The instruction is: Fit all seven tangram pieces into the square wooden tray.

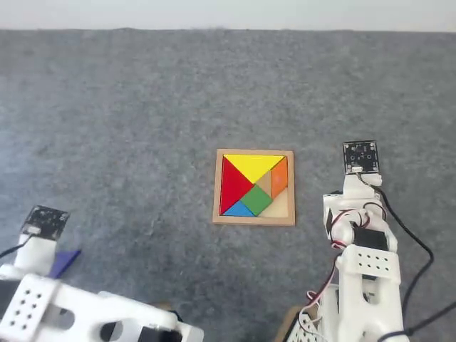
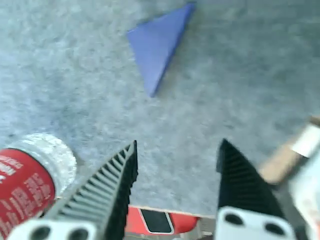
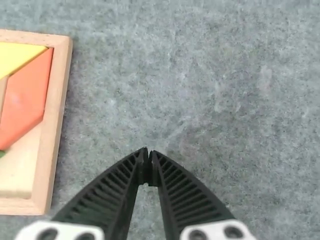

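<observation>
Left gripper (image 2: 178, 150): jaws released, spread wide above grey table cover (image 2: 240, 75). Past the tips, apart from them, a blue-violet triangle (image 2: 159, 46) lies flat on the cover. In the high view this triangle (image 1: 64, 261) sits near the table's front left corner, just beside the left arm (image 1: 43, 303).

Right gripper (image 3: 148, 161): jaws clenched tip to tip, grasping no piece, over bare cover just beside the right rim of the square wooden tray (image 3: 56, 125).

The tray (image 1: 254, 221) lies near the table's middle, a little toward the right edge, with the right arm (image 1: 362, 235) alongside it. Inside it:
- yellow triangle (image 1: 253, 167) along the far rim
- red triangle (image 1: 233, 187) along the left rim
- orange piece (image 1: 280, 176) against the right rim
- green piece (image 1: 256, 198) near the centre
- light blue triangle (image 1: 239, 209) at the front rim

The tray's front right corner shows bare wood (image 1: 280, 206). A tan patch (image 1: 265, 184) between green and orange: piece or floor, cannot tell.
</observation>
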You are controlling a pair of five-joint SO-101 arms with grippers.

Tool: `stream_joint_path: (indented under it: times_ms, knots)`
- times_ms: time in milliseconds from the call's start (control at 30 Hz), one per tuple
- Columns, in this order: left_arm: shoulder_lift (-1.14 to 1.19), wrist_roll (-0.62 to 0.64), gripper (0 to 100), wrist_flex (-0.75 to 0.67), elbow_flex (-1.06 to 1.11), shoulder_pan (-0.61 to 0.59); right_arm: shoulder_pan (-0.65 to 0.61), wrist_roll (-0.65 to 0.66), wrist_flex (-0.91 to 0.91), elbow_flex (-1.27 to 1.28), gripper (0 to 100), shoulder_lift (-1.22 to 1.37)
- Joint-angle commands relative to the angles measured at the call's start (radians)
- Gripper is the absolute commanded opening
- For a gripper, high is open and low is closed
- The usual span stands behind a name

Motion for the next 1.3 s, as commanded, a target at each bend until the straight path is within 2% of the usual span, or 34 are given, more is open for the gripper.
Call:
stream_joint_path:
  times_ms: [0, 233, 400, 733, 1267]
  knots:
    - [0.018, -0.015, 28, -0.296, 0.079, 0.018, -0.007, 0.009, -0.015, -0.061, 0.7, 0.012]
    - [0.175, -0.063, 28, -0.422, 0.084, 0.172, -0.007, 0.009, -0.016, -0.061, 0.7, 0.012]
    - [0.272, -0.08, 28, -0.489, 0.084, 0.238, -0.007, 0.009, -0.018, -0.06, 0.7, 0.012]
    - [0.459, -0.077, 28, -0.597, 0.073, 0.249, -0.007, 0.009, -0.016, -0.06, 0.7, 0.012]
    - [0.947, -0.091, 25, -0.595, -0.157, 0.264, -0.005, 0.009, -0.019, -0.06, 0.7, 0.012]
